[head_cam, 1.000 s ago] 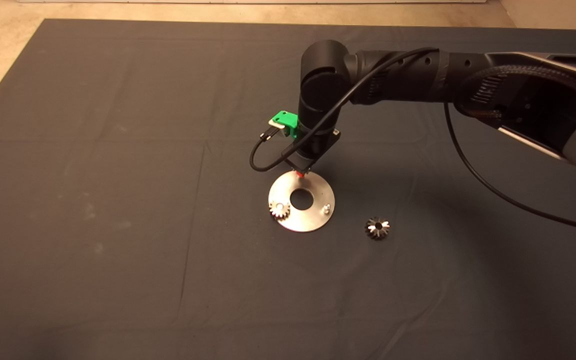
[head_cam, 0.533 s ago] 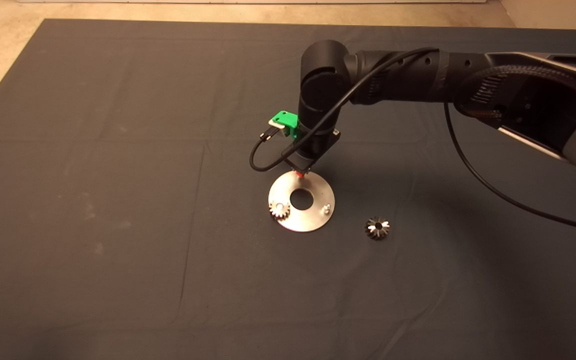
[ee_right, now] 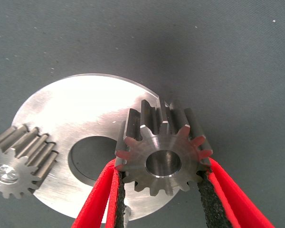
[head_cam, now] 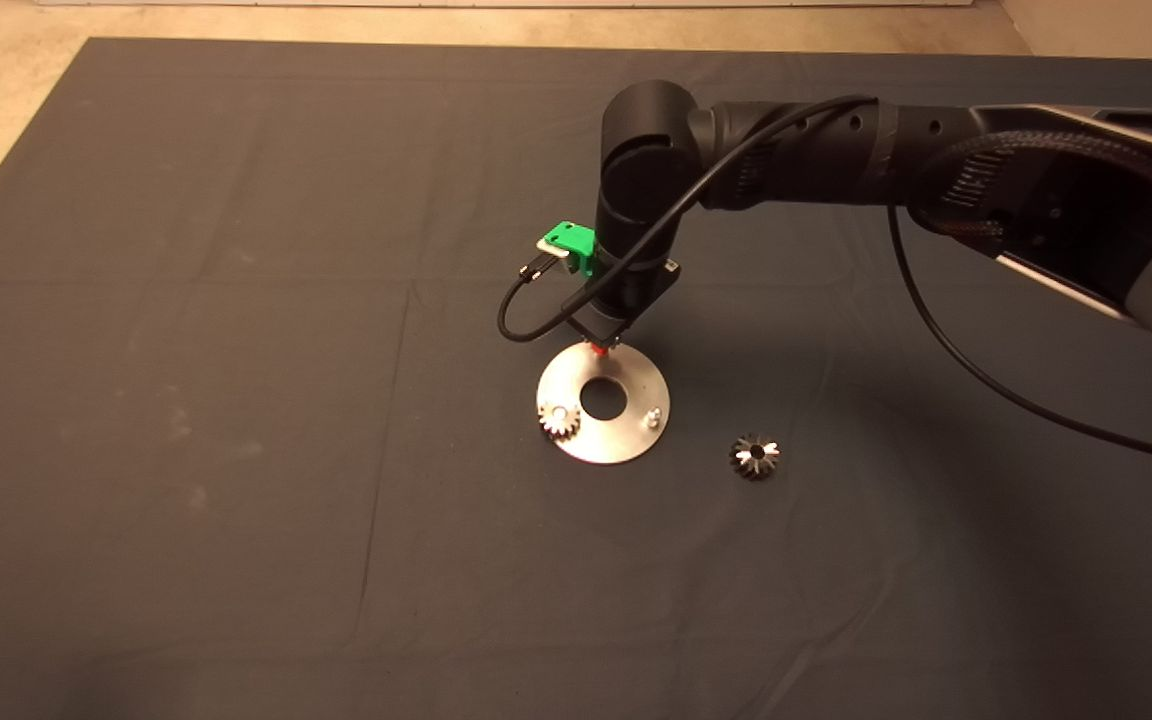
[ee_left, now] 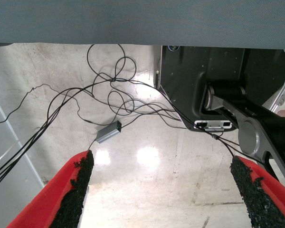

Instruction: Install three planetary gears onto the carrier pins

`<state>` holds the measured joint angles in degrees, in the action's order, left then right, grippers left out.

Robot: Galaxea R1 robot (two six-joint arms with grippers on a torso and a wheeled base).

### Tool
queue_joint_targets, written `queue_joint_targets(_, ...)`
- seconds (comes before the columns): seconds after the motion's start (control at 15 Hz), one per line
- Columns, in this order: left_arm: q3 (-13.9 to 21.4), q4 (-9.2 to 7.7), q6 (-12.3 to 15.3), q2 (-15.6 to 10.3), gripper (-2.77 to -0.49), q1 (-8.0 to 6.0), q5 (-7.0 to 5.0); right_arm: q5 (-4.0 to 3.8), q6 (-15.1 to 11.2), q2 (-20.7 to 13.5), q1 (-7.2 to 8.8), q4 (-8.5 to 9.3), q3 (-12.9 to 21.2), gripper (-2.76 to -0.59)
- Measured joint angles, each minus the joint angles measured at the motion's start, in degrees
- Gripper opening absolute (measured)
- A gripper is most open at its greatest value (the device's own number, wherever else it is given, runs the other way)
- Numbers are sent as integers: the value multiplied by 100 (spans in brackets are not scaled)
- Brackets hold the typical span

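The round silver plate (head_cam: 604, 403) lies mid-mat. One planetary gear (head_cam: 558, 418) sits on the carrier pin at the plate's left rim; it also shows in the right wrist view (ee_right: 20, 161). A bare pin (head_cam: 652, 415) stands at the plate's right rim. A third gear (head_cam: 754, 456) lies on the mat right of the plate. My right gripper (head_cam: 600, 349) hovers over the plate's far rim, shut on a gear (ee_right: 162, 153) held just above the plate (ee_right: 80, 109); the pin below is hidden. My left gripper (ee_left: 161, 190) is parked off the mat, open and empty.
The right arm (head_cam: 836, 150) and its black cable (head_cam: 946, 350) reach in from the right over the mat. The left wrist view looks at the floor with tangled cables (ee_left: 109, 95) and the robot's base (ee_left: 218, 90).
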<state>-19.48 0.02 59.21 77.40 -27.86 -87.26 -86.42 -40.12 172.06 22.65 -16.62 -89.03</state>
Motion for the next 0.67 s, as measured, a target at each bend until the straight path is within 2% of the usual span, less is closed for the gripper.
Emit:
queue_joint_targets(0.07,0,0,0,0,-122,0,1,53,-1,0,-7,3,17,-242)
queue_joint_targets(0.33,0,0,0,0,-122,0,1,174,-3,0,-9,47,26,-242)
queue_joint_targets(0.6,0,0,0,0,-122,0,1,167,0,0,-11,48,26,-242)
queue_joint_targets(0.67,0,0,0,0,-122,0,0,134,1,0,-11,48,28,-242)
